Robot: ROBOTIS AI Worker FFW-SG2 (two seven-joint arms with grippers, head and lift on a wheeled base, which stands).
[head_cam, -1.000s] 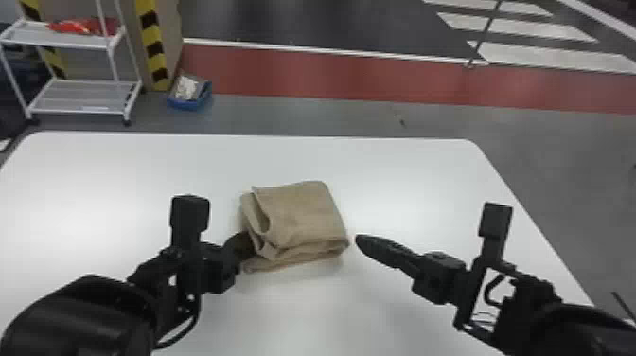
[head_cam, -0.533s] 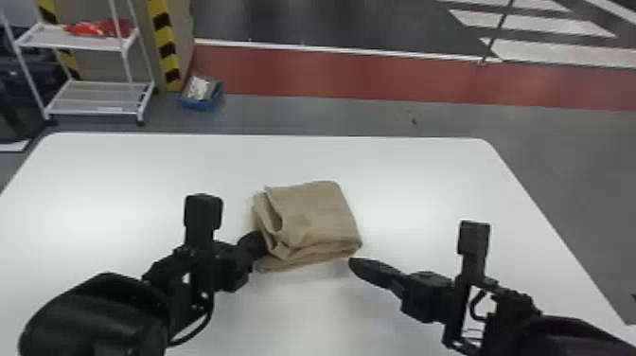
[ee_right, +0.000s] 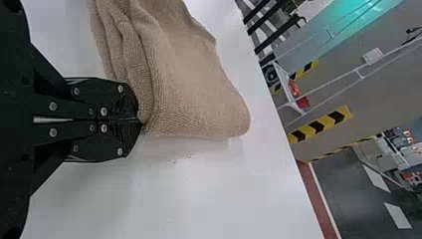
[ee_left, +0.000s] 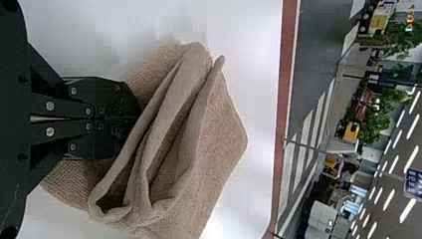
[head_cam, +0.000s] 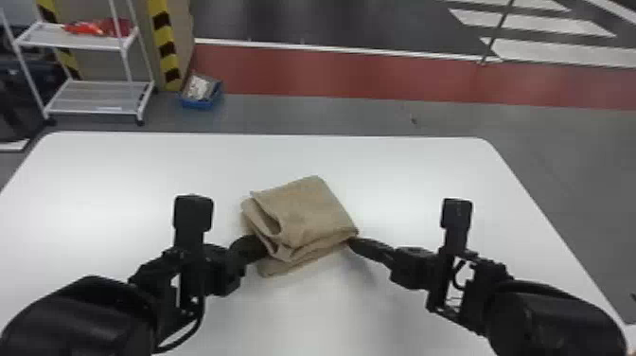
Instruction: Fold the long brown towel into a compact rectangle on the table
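**Head view: brown towel (head_cam: pixel 312 208) near-folded, a gripper at each side**

Left gripper (ee_left: pixel 139 118): narrow, fingers together, tips against the towel at its 8 o'clock. Lower layer runs beneath them. Probably there to tuck or brace that side. Can't tell if any cloth is pinched.

Right gripper (ee_right: pixel 139 120): also narrow, tips touching the towel's near corner at 4 o'clock. Reads as a counter-stop, or a nudge to square the stack. Can't confirm a pinch here either.

Towel lies mid-table, a thick stacked packet, slightly skewed. Gaping fold (head_cam: pixel 269 220) faces 9 o'clock; lower layer (head_cam: pixel 279 270) sticks out at 7. My read: last tidy-up step, most folding done. Next: even pressure from both sides, then flatten. Push too hard and the loose layers could buckle.

White table (head_cam: pixel 142 180) all round. Blue bin (head_cam: pixel 201 94) on the floor at 11 o'clock, white cart (head_cam: pixel 99 97) at 10. No label or writing visible on the towel.
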